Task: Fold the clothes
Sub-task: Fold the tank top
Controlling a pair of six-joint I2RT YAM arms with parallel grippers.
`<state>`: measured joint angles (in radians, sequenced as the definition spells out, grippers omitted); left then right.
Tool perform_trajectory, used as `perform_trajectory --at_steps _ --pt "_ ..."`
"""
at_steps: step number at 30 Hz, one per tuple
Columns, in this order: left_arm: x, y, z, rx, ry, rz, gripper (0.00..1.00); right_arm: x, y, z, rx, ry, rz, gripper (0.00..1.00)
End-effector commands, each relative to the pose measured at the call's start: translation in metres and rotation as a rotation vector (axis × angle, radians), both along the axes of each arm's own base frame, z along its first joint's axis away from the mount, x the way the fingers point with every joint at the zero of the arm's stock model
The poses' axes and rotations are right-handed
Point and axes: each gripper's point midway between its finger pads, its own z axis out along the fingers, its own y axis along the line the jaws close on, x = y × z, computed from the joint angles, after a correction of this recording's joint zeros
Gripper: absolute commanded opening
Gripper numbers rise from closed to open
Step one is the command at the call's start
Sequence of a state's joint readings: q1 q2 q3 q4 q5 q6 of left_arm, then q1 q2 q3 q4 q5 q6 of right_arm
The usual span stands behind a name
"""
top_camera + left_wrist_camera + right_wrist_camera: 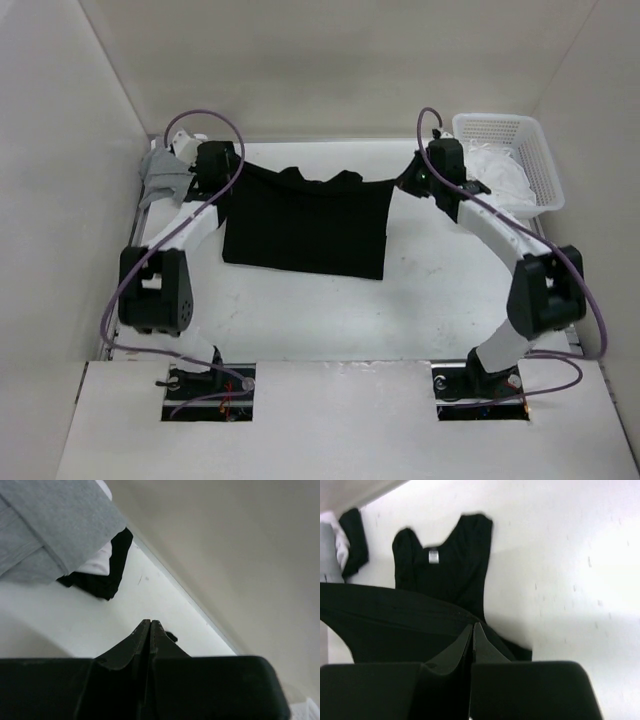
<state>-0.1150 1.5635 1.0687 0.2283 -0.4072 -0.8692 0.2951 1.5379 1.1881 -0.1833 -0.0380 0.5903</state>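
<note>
garment (305, 225), black, lay spread at the upper middle of the top view; left gripper (150, 625) and right gripper (473, 627) each clamped tight on its far edge.

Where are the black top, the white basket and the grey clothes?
black top (305, 225): top view, middle of the fabric.
white basket (495, 118): top view, its far rim.
grey clothes (55, 525): left wrist view, middle fold.
</note>
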Motion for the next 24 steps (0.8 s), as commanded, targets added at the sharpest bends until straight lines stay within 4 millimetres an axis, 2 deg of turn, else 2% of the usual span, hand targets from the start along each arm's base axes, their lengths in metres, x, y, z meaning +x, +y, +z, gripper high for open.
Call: perform_trajectory --at_steps 1,4,6,8,10,12,14,15,16,19,22,24 --pt "0.046 0.000 0.032 0.030 -0.105 -0.004 0.02 0.057 0.009 0.030 0.056 -0.117 0.043 0.00" --pt "0.083 -0.011 0.010 0.036 -0.074 -0.040 0.03 0.095 0.009 0.006 0.055 -0.075 0.030 0.00" --pt "0.102 -0.016 -0.007 0.030 -0.050 -0.053 0.09 0.114 0.004 -0.006 0.056 -0.062 -0.002 0.03" --pt "0.110 -0.023 -0.020 0.025 -0.022 -0.088 0.22 0.123 0.002 -0.016 0.069 -0.035 -0.030 0.17" --pt "0.099 -0.024 -0.020 0.026 -0.016 -0.090 0.33 0.119 0.000 -0.017 0.060 -0.029 -0.044 0.33" --pt "0.076 -0.024 -0.009 0.033 -0.039 -0.075 0.37 0.104 -0.001 -0.013 0.034 -0.042 -0.057 0.40" --pt "0.039 -0.029 -0.001 0.032 -0.067 -0.066 0.37 0.078 0.008 -0.008 0.010 -0.058 -0.056 0.41" --pt "0.019 -0.037 0.000 0.037 -0.078 -0.080 0.37 0.060 0.016 -0.008 0.001 -0.068 -0.040 0.40" --pt "-0.002 -0.045 -0.003 0.045 -0.079 -0.093 0.37 0.042 0.023 -0.012 -0.003 -0.070 -0.029 0.33" --pt "-0.068 -0.058 -0.036 0.063 -0.033 -0.128 0.37 -0.019 0.045 -0.039 0.001 -0.051 0.031 0.02" --pt "-0.121 -0.048 -0.082 0.043 0.070 -0.133 0.37 -0.070 0.051 -0.076 0.014 0.016 0.056 0.00" --pt "-0.147 -0.043 -0.108 0.004 0.137 -0.132 0.37 -0.092 0.049 -0.092 0.016 0.039 0.056 0.11"
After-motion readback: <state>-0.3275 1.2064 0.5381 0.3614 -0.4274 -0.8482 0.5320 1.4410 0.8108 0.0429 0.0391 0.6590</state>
